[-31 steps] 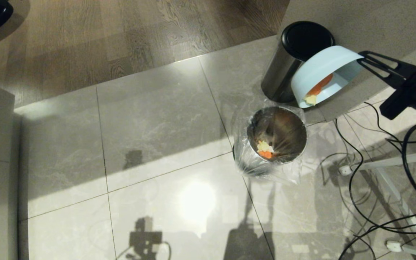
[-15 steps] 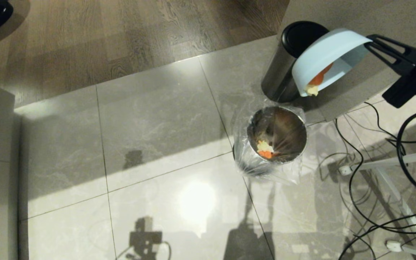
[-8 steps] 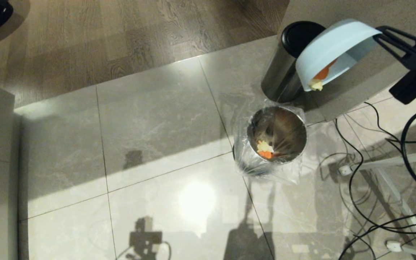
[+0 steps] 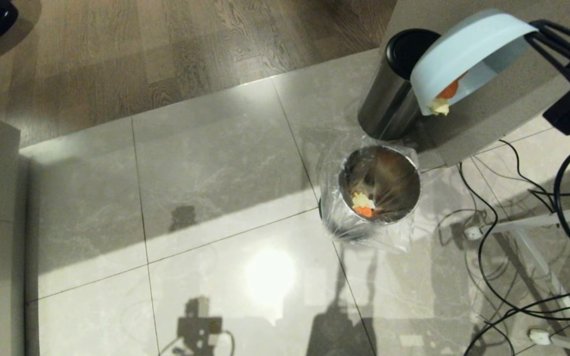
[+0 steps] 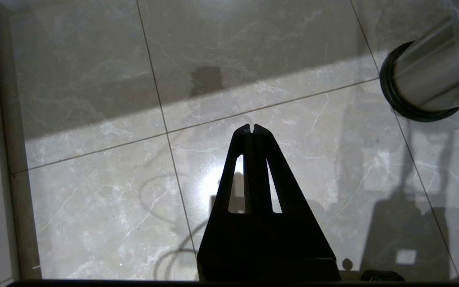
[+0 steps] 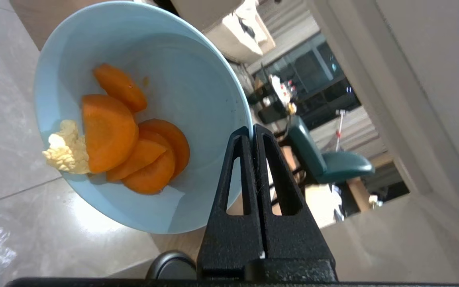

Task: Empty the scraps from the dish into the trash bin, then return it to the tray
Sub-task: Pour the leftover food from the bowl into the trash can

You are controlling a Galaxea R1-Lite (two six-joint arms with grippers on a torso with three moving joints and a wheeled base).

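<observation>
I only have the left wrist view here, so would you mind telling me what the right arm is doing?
Observer: The right gripper is shut on the rim of the dish, held tilted high, off to the side of the trash bin.
Operator: Thank you. Is the dish empty?
Observer: No, orange slices and a pale chunk of scraps sit at its lower lip.
Operator: Has anything landed in the bin?
Observer: Yes, a pale piece and an orange piece lie inside the liner.
</observation>
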